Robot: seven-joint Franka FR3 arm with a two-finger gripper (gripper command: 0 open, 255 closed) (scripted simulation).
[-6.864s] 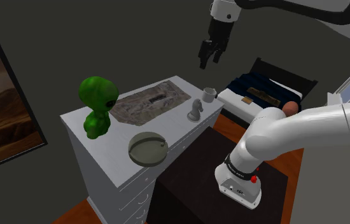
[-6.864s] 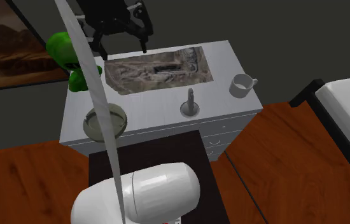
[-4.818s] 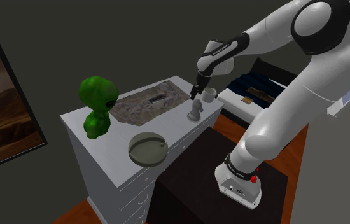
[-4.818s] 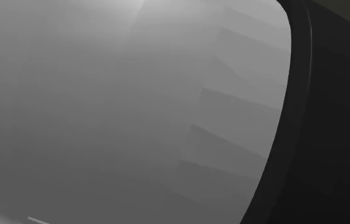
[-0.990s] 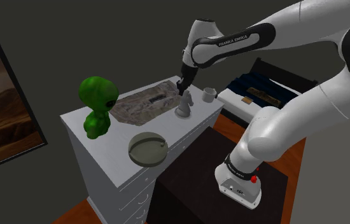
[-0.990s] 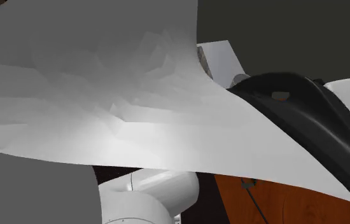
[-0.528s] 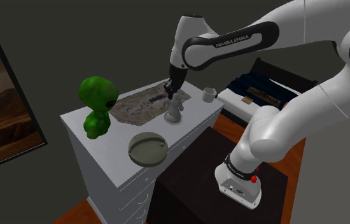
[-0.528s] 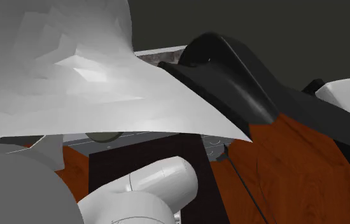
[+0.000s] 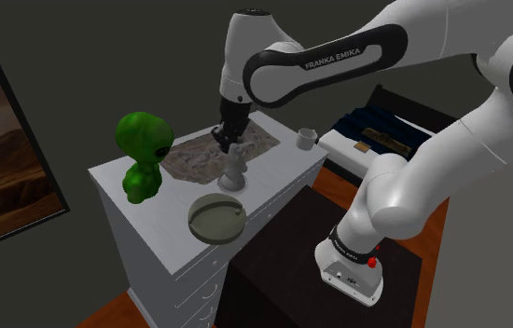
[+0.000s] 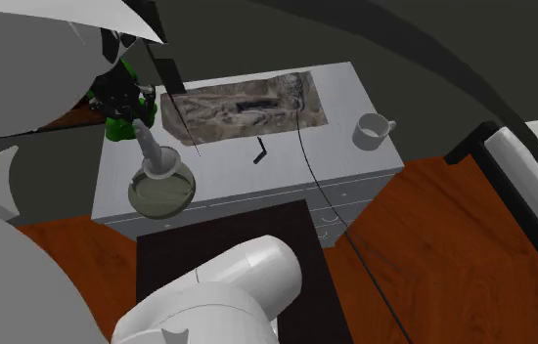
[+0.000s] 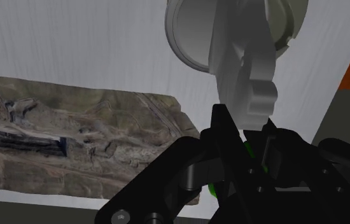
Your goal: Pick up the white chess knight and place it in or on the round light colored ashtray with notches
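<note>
The gripper [image 9: 227,146] is hanging at the middle of the shoulder view with its two black fingers closed on the chess knight [image 9: 234,170], gripping it by the head so that the stem and round base are pointing down. In the wrist view the fingers [image 11: 226,130] are pressing against either side of the knight's pale head [image 11: 247,76], and its wide base is facing away from the camera.

In the shoulder view the knight is sitting just above the white dresser [image 9: 152,219], between the brown mottled mat [image 9: 194,154] and the round grey-green ashtray [image 9: 216,217], up and to the right of the ashtray. In the second exterior view, at the left of the frame, the knight [image 10: 150,149] is overlapping the upper edge of the ashtray [image 10: 169,200] (the two views are not agreeing on how close it is). Whether its base is touching anything cannot be told.

The white arm [image 9: 339,61] is covering the upper left and lower left of the second exterior view, hiding most of the green alien figure [image 9: 142,154] and much of the gripper there. A small dark mark on the dresser near the mat is too small to make out. A white mug [image 9: 307,138] is standing at the dresser's far right corner, well apart from the knight.
</note>
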